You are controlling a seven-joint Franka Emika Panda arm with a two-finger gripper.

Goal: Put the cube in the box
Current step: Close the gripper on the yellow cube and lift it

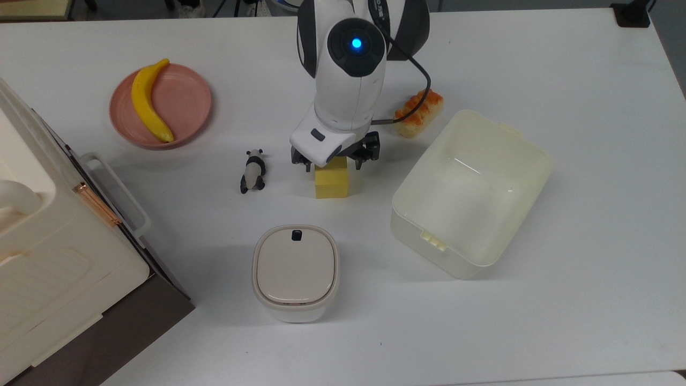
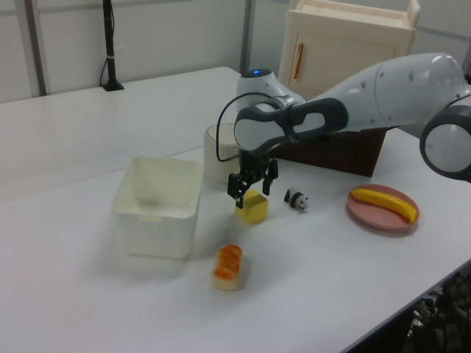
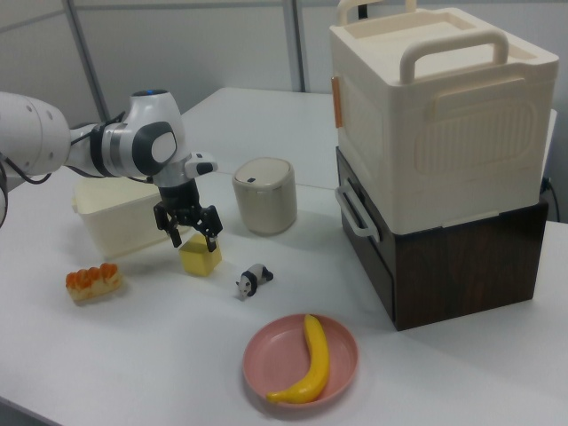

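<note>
While the pincer (image 2: 252,187) hung spread w/ fingers astride the cube (image 1: 332,184), best approach was: drop lower, centre, squeeze flat faces, then lift toward the box (image 1: 528,147).

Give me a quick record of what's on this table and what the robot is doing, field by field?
gripper: open, fingers either side of the cube's upper part
cube: yellow, resting on the table
box: cream tub, nothing inside, at the top view's right of the cube
panda figurine: lying at the top view's left of the cube
banana: on the pink plate
bread piece: beside the box
</note>
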